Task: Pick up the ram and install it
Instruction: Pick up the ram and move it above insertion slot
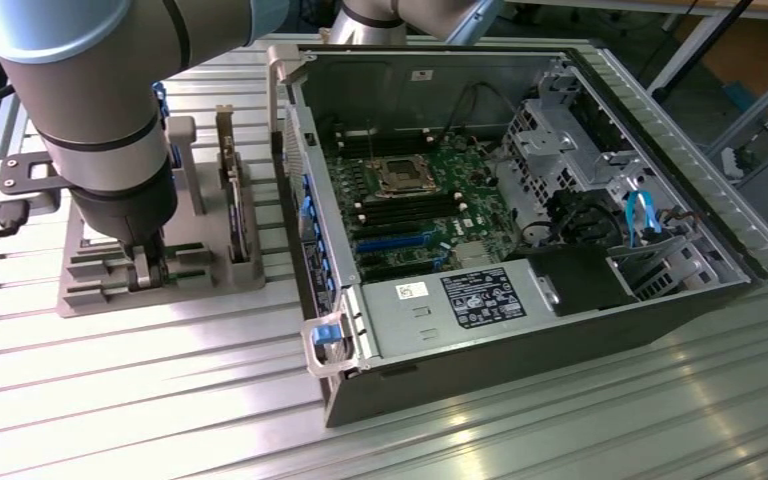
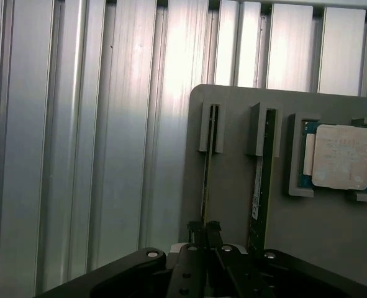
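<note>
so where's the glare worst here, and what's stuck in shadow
exterior view: hard glare on the table slats around the grey holder, while the computer case is dimmer inside; wrist view: a bright streak runs down the table slats, and the pincer, shut on the ram, reads as a dark shape.

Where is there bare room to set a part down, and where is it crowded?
Free: the slatted table along the exterior view's lower edge, bordered by the grey parts holder and the computer case. Crowded: the holder, where the end effector grips the ram, and inside the case.
</note>
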Robot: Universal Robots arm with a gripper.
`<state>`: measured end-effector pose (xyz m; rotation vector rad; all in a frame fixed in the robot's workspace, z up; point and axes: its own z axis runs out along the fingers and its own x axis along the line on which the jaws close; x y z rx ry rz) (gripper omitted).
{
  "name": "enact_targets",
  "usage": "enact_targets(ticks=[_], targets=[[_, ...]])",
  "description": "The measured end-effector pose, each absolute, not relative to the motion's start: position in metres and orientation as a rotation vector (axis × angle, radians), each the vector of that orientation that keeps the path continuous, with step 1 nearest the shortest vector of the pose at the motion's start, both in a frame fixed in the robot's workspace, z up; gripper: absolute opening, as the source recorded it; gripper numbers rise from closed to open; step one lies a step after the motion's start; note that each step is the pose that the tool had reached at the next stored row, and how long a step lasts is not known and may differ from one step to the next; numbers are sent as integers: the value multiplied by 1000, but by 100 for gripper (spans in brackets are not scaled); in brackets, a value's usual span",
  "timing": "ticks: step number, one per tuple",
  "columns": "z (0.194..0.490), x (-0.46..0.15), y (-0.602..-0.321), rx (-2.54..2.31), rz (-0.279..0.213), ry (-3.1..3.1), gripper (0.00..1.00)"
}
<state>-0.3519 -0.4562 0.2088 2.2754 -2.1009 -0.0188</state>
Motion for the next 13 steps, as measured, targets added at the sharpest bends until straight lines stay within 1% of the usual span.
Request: enact_targets(ticks=[13], targets=[[209,-352,-457,2277,-21,-2102,13]])
